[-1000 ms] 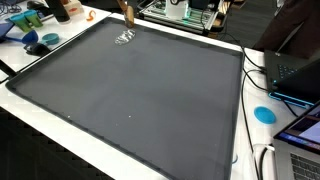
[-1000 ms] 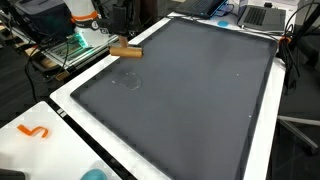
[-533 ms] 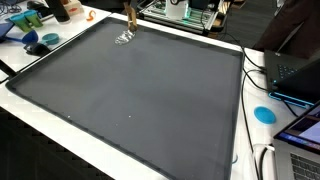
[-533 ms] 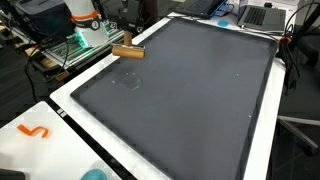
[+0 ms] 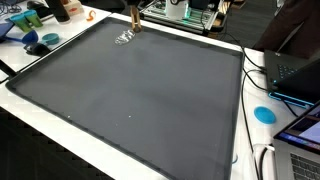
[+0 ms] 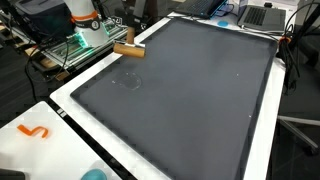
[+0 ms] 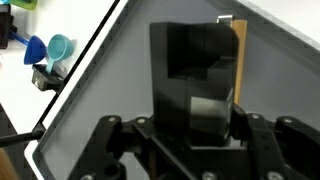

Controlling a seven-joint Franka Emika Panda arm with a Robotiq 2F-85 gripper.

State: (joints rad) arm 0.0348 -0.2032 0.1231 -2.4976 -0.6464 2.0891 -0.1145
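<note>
My gripper (image 7: 196, 112) is shut on a T-shaped wooden tool (image 7: 196, 50), like a roller on a handle. In both exterior views the tool (image 5: 132, 15) (image 6: 125, 51) hangs just above the edge of a large dark grey mat (image 5: 150, 90) (image 6: 190, 90) near the robot base. A clear, shiny patch (image 5: 124, 38) (image 6: 130, 82) marks the mat close to the tool. The gripper body is mostly out of frame in the exterior views.
The mat lies on a white table (image 6: 40, 115). Blue cups and clutter (image 5: 38, 42) (image 7: 52, 52) stand off one corner. A blue disc (image 5: 264, 114), cables and laptops (image 5: 292, 70) (image 6: 262, 14) sit along the far side. An orange squiggle (image 6: 33, 131) lies on the table.
The held tool has shifted slightly along the mat's edge; nothing else has moved.
</note>
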